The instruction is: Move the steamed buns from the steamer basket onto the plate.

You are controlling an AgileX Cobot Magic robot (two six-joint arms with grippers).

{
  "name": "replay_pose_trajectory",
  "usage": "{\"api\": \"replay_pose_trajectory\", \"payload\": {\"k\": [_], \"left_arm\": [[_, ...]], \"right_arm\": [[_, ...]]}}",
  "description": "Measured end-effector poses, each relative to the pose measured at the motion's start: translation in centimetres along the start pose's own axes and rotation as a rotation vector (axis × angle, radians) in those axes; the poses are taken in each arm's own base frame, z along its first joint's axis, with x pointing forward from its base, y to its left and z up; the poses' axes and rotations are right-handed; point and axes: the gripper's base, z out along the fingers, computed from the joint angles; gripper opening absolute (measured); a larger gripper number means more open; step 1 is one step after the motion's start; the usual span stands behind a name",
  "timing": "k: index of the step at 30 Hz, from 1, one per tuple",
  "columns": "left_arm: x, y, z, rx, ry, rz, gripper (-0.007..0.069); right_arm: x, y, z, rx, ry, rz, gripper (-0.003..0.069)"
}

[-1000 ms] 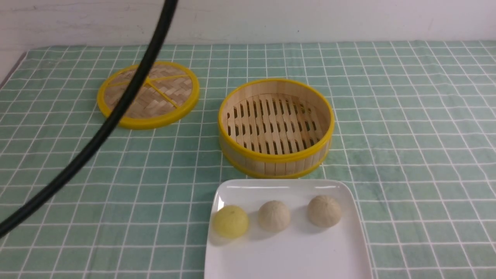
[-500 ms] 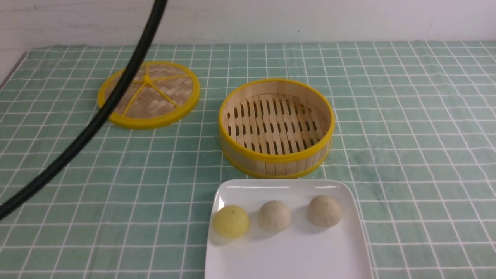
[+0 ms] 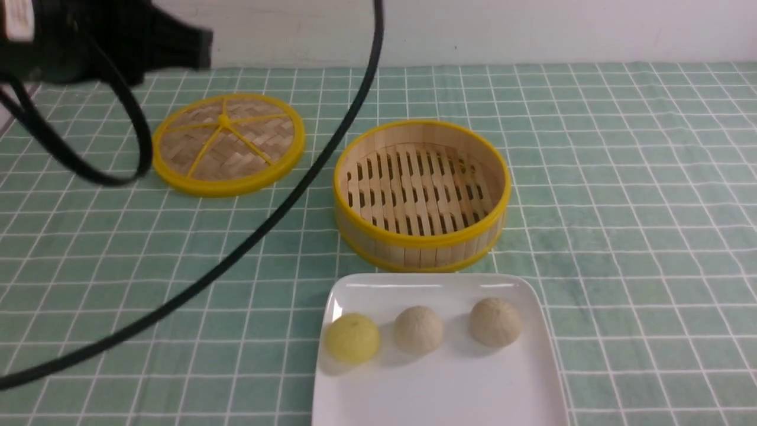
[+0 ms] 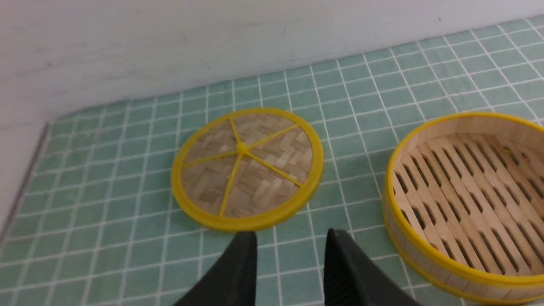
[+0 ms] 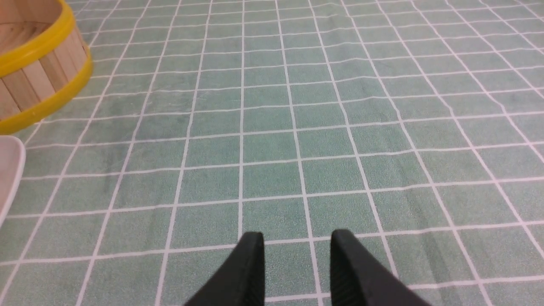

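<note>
Three steamed buns lie in a row on the white plate (image 3: 443, 390) at the front: a pale yellow one (image 3: 352, 338) and two cream-beige ones (image 3: 419, 329) (image 3: 495, 322). Just behind the plate stands the steamer basket (image 3: 414, 239), its slatted floor bare. My left gripper (image 4: 291, 238) hangs open and empty above the cloth, to the left of the lid and the basket (image 4: 467, 204). My right gripper (image 5: 296, 238) is open and empty over bare cloth, to the right of the basket (image 5: 38, 63) and the plate's edge (image 5: 10, 170); the front view does not show it.
The flat woven lid (image 3: 227, 144) with yellow spokes lies at the back left, also seen from the left wrist (image 4: 246, 165). My left arm's black body (image 3: 89, 41) fills the top left corner, and its cable (image 3: 266, 219) loops across the left half. A white wall bounds the table.
The left arm's body has come into the front view at the top left, and its cable has swung to the right. Buns, plate, basket and lid have not moved.
</note>
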Motion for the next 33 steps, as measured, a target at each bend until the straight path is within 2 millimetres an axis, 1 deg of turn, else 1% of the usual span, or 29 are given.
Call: {"api": "replay_pose_trajectory", "payload": {"k": [1, 2, 3, 4, 5, 6, 7, 8, 9, 10, 11, 12, 14, 16, 17, 20, 24, 25, 29, 33], "left_arm": [[0.3, -0.1, 0.2, 0.006, 0.002, 0.005, 0.0252], [2.9, 1.6, 0.9, -0.004, 0.011, -0.079, 0.0252], [3.3, 1.9, 0.9, -0.013, 0.021, -0.088, 0.0252], [6.6, 3.5, 1.1, -0.045, 0.041, -0.153, 0.0252], [6.9, 4.0, 0.9, -0.060, 0.036, -0.171, 0.0252], [10.3, 5.4, 0.5, -0.112, 0.052, -0.222, 0.0252], [10.2, 5.6, 0.3, -0.119, 0.039, -0.229, 0.0252], [13.4, 7.0, -0.6, -0.198, 0.051, -0.272, 0.0250], [13.8, 7.1, -0.7, -0.206, 0.050, -0.276, 0.0249], [17.1, 8.0, -1.7, -0.292, 0.072, -0.312, 0.0243], [17.0, 8.2, -1.9, -0.301, 0.061, -0.315, 0.0243], [19.2, 8.6, -2.9, -0.371, 0.061, -0.341, 0.0239], [21.3, 8.7, -3.8, -0.428, 0.051, -0.356, 0.0236], [22.7, 8.5, -4.6, -0.459, 0.019, -0.363, 0.0235], [22.7, 8.5, -4.7, -0.461, 0.011, -0.361, 0.0235], [24.5, 7.8, -5.6, -0.472, -0.053, -0.346, 0.0237], [25.8, 7.5, -6.2, -0.487, -0.090, -0.339, 0.0239], [25.9, 7.4, -6.2, -0.488, -0.092, -0.339, 0.0239], [27.3, 7.2, -6.5, -0.511, -0.097, -0.349, 0.0239], [28.0, 7.0, -6.7, -0.520, -0.126, -0.351, 0.0239]], "right_arm": [[0.0, 0.0, 0.0, 0.000, 0.000, 0.000, 0.0239], [0.0, 0.0, 0.0, 0.000, 0.000, 0.000, 0.0239], [0.0, 0.0, 0.0, 0.000, 0.000, 0.000, 0.0239], [0.0, 0.0, 0.0, 0.000, 0.000, 0.000, 0.0239], [0.0, 0.0, 0.0, 0.000, 0.000, 0.000, 0.0239], [0.0, 0.0, 0.0, 0.000, 0.000, 0.000, 0.0239], [0.0, 0.0, 0.0, 0.000, 0.000, 0.000, 0.0239], [0.0, 0.0, 0.0, 0.000, 0.000, 0.000, 0.0239], [0.0, 0.0, 0.0, 0.000, 0.000, 0.000, 0.0239], [0.0, 0.0, 0.0, 0.000, 0.000, 0.000, 0.0239], [0.0, 0.0, 0.0, 0.000, 0.000, 0.000, 0.0239], [0.0, 0.0, 0.0, 0.000, 0.000, 0.000, 0.0239], [0.0, 0.0, 0.0, 0.000, 0.000, 0.000, 0.0239], [0.0, 0.0, 0.0, 0.000, 0.000, 0.000, 0.0239], [0.0, 0.0, 0.0, 0.000, 0.000, 0.000, 0.0239], [0.0, 0.0, 0.0, 0.000, 0.000, 0.000, 0.0239], [0.0, 0.0, 0.0, 0.000, 0.000, 0.000, 0.0239], [0.0, 0.0, 0.0, 0.000, 0.000, 0.000, 0.0239], [0.0, 0.0, 0.0, 0.000, 0.000, -0.001, 0.0239], [0.0, 0.0, 0.0, 0.000, 0.000, -0.001, 0.0239]]}}
